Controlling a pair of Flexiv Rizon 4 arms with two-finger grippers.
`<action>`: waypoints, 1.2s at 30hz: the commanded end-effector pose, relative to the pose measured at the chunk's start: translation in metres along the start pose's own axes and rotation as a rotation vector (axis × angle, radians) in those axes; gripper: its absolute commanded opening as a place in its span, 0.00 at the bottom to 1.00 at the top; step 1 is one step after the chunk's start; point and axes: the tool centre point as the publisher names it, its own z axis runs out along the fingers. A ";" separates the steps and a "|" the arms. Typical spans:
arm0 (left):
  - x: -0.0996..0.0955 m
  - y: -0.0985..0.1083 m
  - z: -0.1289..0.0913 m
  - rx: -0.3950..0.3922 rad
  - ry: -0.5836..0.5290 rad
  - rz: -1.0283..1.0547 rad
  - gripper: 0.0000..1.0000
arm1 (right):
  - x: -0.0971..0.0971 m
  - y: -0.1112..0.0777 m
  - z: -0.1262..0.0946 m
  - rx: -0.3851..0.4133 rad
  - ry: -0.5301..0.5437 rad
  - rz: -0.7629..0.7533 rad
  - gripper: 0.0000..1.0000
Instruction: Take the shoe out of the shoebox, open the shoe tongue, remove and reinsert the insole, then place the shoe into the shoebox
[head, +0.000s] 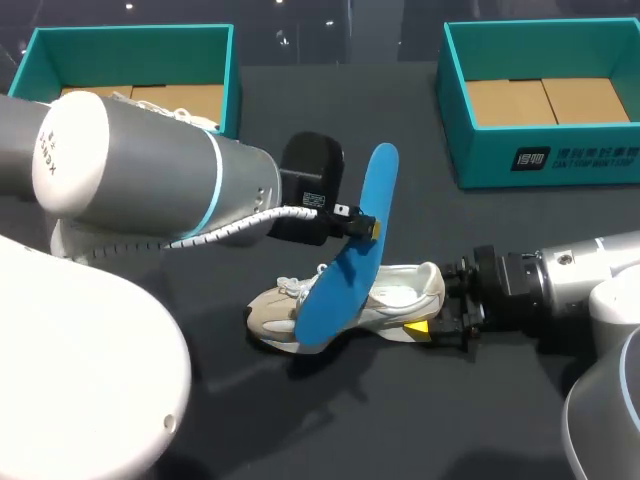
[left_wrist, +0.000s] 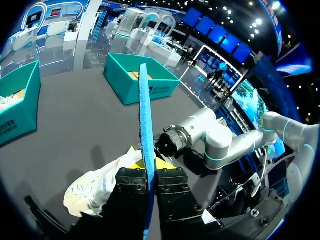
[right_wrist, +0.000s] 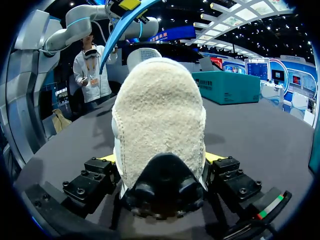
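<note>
Left claw (head: 365, 225) is pinched flat on a thin, curved blue insole (head: 377, 180), held on edge over the shoe (head: 390, 290). The beige shoe, fleecy at the heel, sits on the dark matte counter (head: 400, 420); right claw (head: 435, 300) clamps its heel from both sides

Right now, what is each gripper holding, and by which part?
The left gripper pinches the blue insole by its edge, above the middle. The right gripper clamps the sneaker at its heel, one finger on each side.
</note>
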 end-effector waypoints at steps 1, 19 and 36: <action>-0.008 -0.002 0.003 -0.452 0.052 -0.011 0.00 | -0.002 -0.001 0.004 0.005 -0.001 0.001 0.00; 0.008 0.000 0.002 -0.601 0.145 -0.001 0.00 | -0.002 -0.001 0.004 0.005 -0.001 0.001 0.00; 0.030 0.015 -0.031 -0.227 0.461 0.104 0.00 | -0.002 -0.001 0.004 0.005 -0.001 0.001 0.00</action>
